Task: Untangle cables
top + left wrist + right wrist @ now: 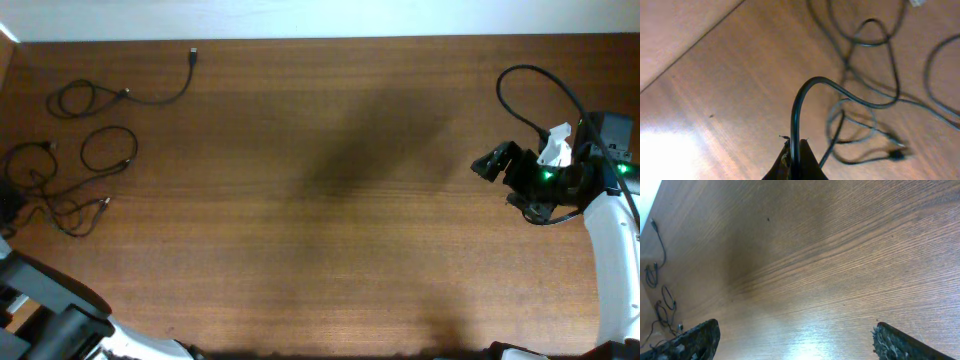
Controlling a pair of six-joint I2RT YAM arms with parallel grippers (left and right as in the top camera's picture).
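Where the worktop [320,230] reaches its far-left corner, cables [45,200] lie in loose black loops, one strand set apart along the far edge. Left gripper [794,160]: closed tight on one cable, which arches up from its tips. Right gripper [797,345]: spread wide, holding nothing, near the right edge.
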